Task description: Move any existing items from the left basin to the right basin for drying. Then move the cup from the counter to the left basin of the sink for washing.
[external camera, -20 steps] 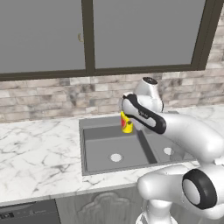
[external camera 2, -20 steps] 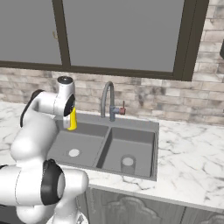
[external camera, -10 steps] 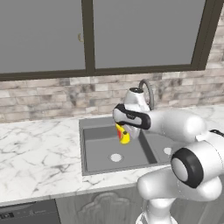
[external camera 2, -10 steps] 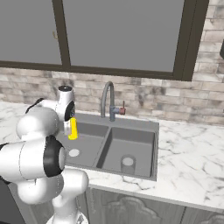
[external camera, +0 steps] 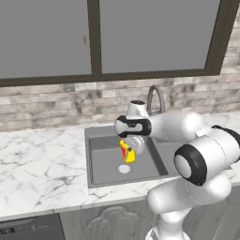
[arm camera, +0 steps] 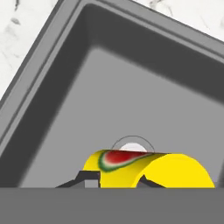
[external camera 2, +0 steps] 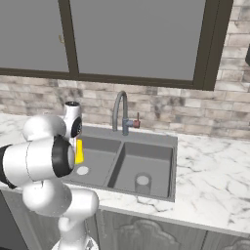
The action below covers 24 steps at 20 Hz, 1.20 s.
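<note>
The gripper (external camera: 127, 151) pinching the cup (external camera: 127, 152) above the left basin (external camera: 105, 161) of the sink (external camera 2: 168, 141).

The cup — a smooth, bright yellow cylinder bearing a red mark edged in green — is clamped between the two dark finger tips and hangs tilted inside the left basin, clear of its floor and just above the round pale drain (arm camera: 131, 147). Both bowls are matte grey and rectangular, with sloping walls, set into the counter (external camera: 42, 173), a white marble slab with grey veins. The right basin (external camera 2: 158, 166) holds a translucent grey tumbler (external camera 2: 142, 182) standing upright on its floor. An arched grey tap (external camera 2: 120, 113) rises behind the divider — in front of a rough grey brick wall (external camera 2: 205, 117).
</note>
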### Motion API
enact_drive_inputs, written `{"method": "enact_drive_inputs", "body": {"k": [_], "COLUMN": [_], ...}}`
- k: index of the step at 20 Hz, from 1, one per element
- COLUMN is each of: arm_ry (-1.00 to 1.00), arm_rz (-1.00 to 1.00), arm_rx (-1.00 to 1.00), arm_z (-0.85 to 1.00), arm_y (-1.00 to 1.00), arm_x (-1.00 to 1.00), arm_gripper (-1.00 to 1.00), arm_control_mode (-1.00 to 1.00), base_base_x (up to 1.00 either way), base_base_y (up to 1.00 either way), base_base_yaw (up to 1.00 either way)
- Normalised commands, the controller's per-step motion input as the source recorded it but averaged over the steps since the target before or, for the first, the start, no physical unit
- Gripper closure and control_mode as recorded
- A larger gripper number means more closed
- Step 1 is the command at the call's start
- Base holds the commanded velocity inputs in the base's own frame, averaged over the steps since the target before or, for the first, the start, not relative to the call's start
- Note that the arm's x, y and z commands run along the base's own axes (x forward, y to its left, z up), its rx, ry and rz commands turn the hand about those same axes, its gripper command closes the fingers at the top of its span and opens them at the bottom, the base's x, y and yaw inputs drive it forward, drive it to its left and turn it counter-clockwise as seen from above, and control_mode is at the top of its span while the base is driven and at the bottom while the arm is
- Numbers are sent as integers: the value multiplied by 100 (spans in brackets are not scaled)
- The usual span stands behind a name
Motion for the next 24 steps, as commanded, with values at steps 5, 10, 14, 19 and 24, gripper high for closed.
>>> {"method": "enact_drive_inputs", "body": {"k": [5, 10, 14, 19, 24], "arm_ry": [0, 0, -2, -4, -7], "arm_rz": [0, 0, 0, 0, 0], "arm_rx": [0, 0, 0, 0, 0], "arm_z": [-42, -45, -36, -16, -17], "arm_y": [0, 0, 0, 0, 0], "arm_x": [0, 0, 3, 2, 3], "arm_gripper": [100, 100, 100, 100, 100], "arm_control_mode": [-100, -100, -100, -100, -100], "base_base_x": [0, 0, 0, 0, 0], "base_base_y": [0, 0, 0, 0, 0], "base_base_yaw": [0, 0, 0, 0, 0]}}
